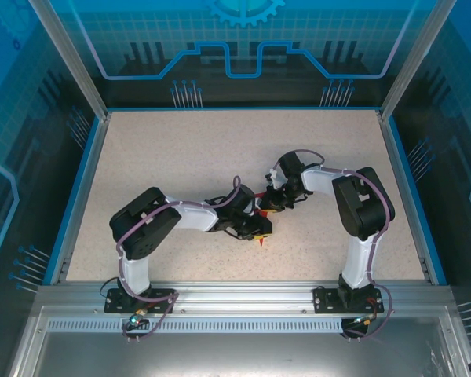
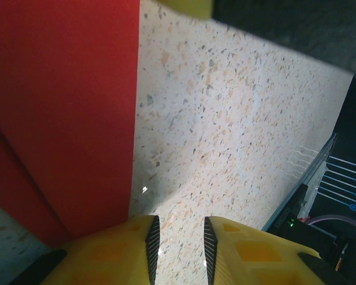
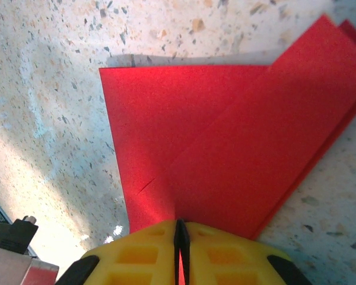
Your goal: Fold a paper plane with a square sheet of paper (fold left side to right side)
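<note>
The red square sheet of paper [image 3: 237, 136] lies on the speckled table, folded into overlapping creased layers with a pointed end. My right gripper [image 3: 181, 224] is shut on its near edge, a thin red strip pinched between the yellow fingers. In the top view the two grippers meet mid-table and cover most of the paper; a red tip [image 1: 261, 243] pokes out toward the near edge. My left gripper [image 2: 178, 228] stands open over bare table just right of the paper's straight edge [image 2: 65, 107], with nothing between its fingers. From above, the left gripper [image 1: 255, 228] sits beside the right gripper [image 1: 271, 203].
The speckled tabletop [image 1: 180, 157] is bounded by a blue rim [image 1: 82, 188] and glass enclosure walls. An aluminium frame [image 1: 235, 294] carries both arm bases at the near edge. The table's edge [image 2: 320, 160] lies right of the left gripper.
</note>
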Available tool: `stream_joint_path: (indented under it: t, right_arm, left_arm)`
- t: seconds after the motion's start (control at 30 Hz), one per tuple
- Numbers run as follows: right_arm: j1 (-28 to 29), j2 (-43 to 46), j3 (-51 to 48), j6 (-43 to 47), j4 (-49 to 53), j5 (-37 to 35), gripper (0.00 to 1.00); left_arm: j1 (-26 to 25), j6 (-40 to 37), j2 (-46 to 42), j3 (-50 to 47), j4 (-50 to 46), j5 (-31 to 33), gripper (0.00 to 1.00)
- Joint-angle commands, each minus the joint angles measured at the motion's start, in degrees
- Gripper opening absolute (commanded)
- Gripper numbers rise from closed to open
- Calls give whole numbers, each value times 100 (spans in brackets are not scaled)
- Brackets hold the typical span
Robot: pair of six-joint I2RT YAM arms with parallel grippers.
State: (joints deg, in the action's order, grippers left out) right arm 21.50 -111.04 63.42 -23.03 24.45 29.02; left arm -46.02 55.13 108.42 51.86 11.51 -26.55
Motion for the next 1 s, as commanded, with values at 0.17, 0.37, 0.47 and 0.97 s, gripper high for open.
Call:
stream_joint_path:
  t: [0.17, 0.37, 0.47, 0.97]
  right_arm:
    - [74, -315, 12, 97, 323, -501, 13]
    - [74, -306, 30, 116, 368, -520, 13]
    - [70, -299, 26, 115, 366, -522, 13]
    - [56, 370, 129, 122, -28, -221, 20]
  left_arm:
    - [-342, 173, -124, -637, -373, -65, 29]
    - [-479, 116, -216, -699, -584, -72, 29]
    - [-478, 106, -371, -837, -659, -11, 29]
    - [-375, -73, -1534, -1103, -620, -9, 29]
